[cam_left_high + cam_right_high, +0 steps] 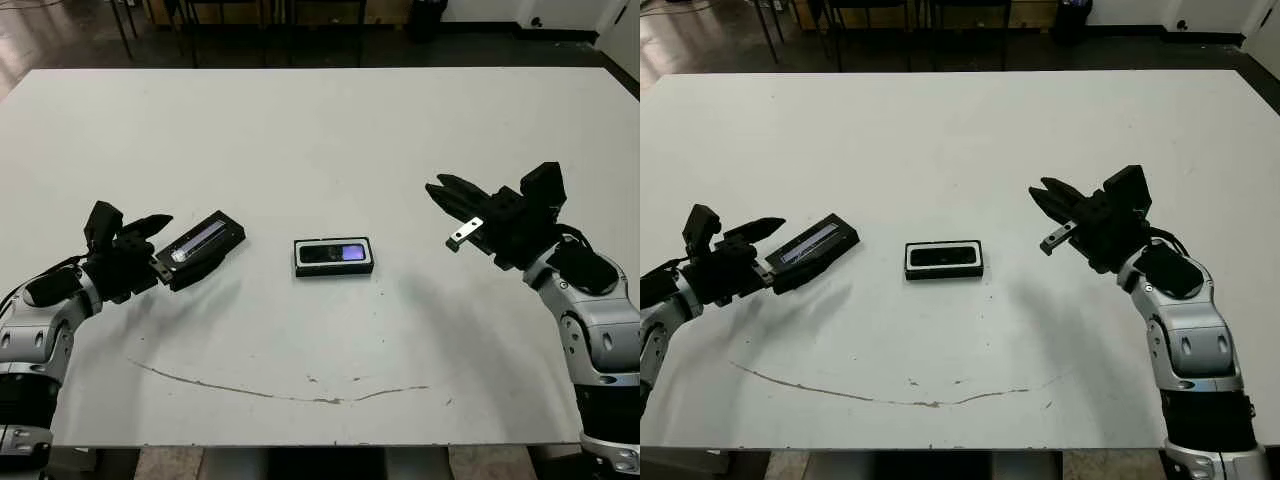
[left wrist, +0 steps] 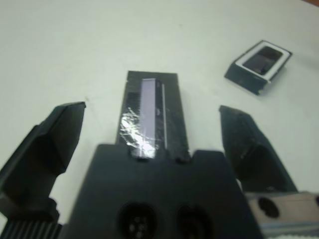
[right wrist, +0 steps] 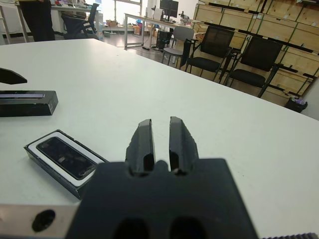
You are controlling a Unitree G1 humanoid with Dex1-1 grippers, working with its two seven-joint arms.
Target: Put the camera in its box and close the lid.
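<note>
Camera (image 1: 334, 253) sits seated in the box (image 1: 334, 268), bluish-purple patch facing up, white lining showing as a rim all around it. Box lies flat near table (image 1: 320, 140) centre, long side running 9-to-3 o'clock.

Lid (image 1: 203, 246) is off the box, well apart, at roughly 9 o'clock from it. Silvery strip faces up, long axis angled toward about 2 o'clock. Its near end is tucked at the base of the left gripper (image 2: 152, 124), between the two fingers.

Left gripper: fingers (image 2: 62, 132) spread wide on either side of the lid; in the left wrist view there's clear table on both sides between finger and lid, so jaws are released, not clamping. Whether the lid touches the gripper body can't be told.

Right gripper (image 3: 160, 142): at about 3 o'clock from the box, well apart, raised off the table, pointing toward about 10 o'clock. Right wrist view shows the two fingers nearly parallel with only a thin slit between them: clenched, nothing in them.

Thin dark scuff line (image 1: 270, 392) curves across the table near the front edge, at 6 o'clock from the box.
</note>
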